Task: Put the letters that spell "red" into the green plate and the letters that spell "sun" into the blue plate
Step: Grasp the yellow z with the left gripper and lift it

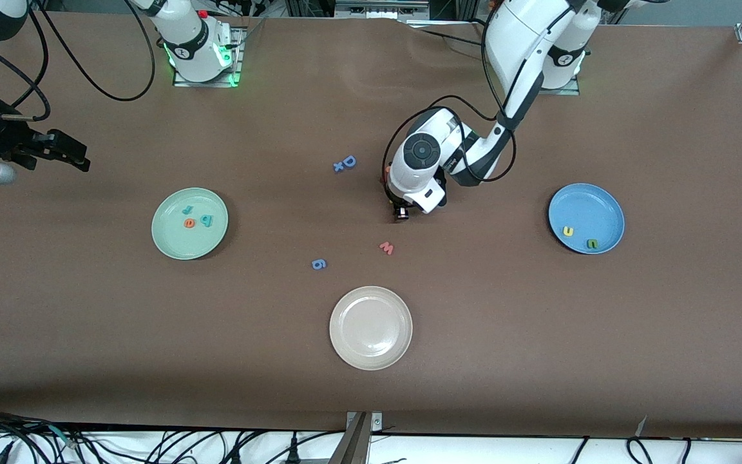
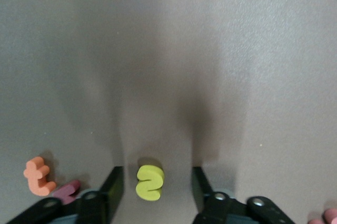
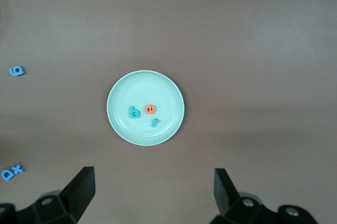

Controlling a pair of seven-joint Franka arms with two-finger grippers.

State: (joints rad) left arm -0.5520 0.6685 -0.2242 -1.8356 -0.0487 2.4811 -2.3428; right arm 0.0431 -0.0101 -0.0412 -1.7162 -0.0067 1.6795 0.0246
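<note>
You are picking the yellow s (image 2: pixel 149 182): left gripper (image 2: pixel 157 187) jaws straddle it, part-open, not gripping; close, lift. Right gripper (image 3: pixel 152 190) waits, wide open.

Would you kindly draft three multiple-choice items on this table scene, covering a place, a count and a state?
1. Where does the yellow foam letter s lie?
A. on the brown table between the left gripper's fingers
B. in the round blue plate
C. in the beige-white plate

2. How many letters lie in the round pale green plate?
A. one
B. three
C. five

3. How does the right gripper stand?
A. shut on a letter
B. open, holding nothing
C. resting in a plate

Key: 1 A, the left gripper straddles it; 2 B, teal r, orange e, teal d; 3 B, its fingers stand wide apart.
</note>
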